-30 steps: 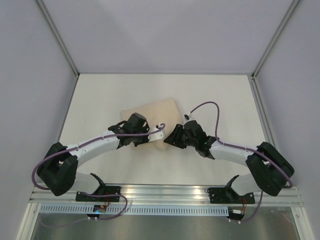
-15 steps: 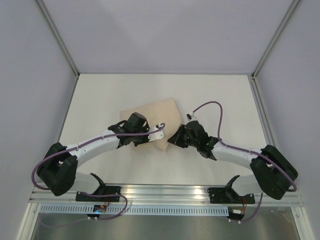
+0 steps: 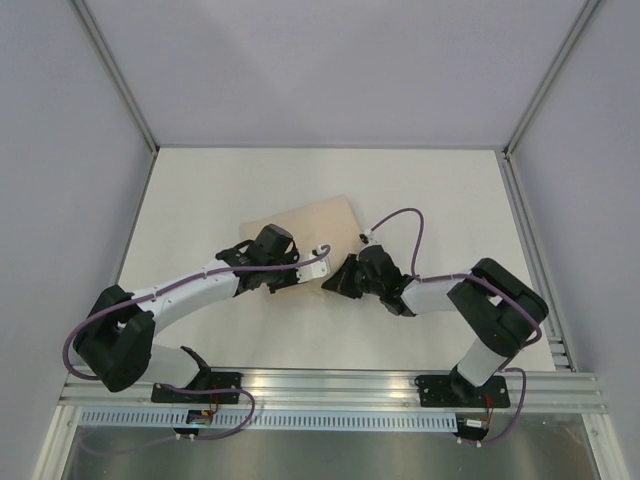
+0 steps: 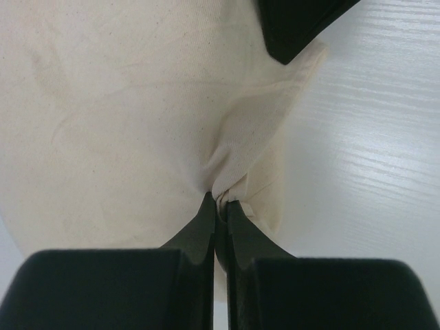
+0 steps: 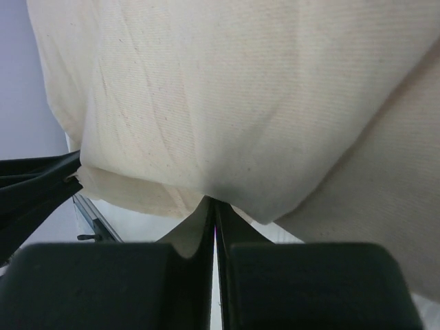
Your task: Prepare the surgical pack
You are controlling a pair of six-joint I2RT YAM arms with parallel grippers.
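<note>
Pinching the cloth's [image 3: 310, 222] near edge with the left gripper [image 4: 220, 201], its near right corner with the right gripper [image 5: 212, 201], both clenched tight. Likely gripped at two spots for unfolding.

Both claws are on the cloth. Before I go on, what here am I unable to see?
- Top view: near edge of the cloth, and both grips on it, hidden under the two wrists.
- Left wrist view: the left claw pinches a fold; how many layers cannot be told.
- Right wrist view: cloth fills most of the frame above the right claw, hiding what lies beyond.
</note>
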